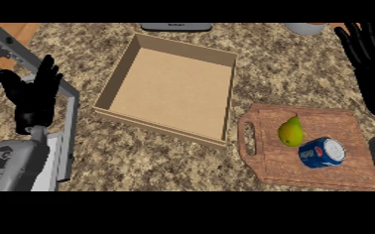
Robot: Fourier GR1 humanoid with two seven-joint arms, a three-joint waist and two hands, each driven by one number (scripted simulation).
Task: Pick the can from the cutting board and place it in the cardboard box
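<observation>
Blue can (321, 152) stands upright at the cutting board's (344, 124) four o'clock, touching the pear (290, 131); cardboard box (117, 77) waits at ten o'clock, while right hand (358, 47) and left hand (34, 96) hang open-fingered, holding nothing.

Left robot hand (33, 96) open, fingers up; right robot hand (360, 49) open, upper right.
</observation>
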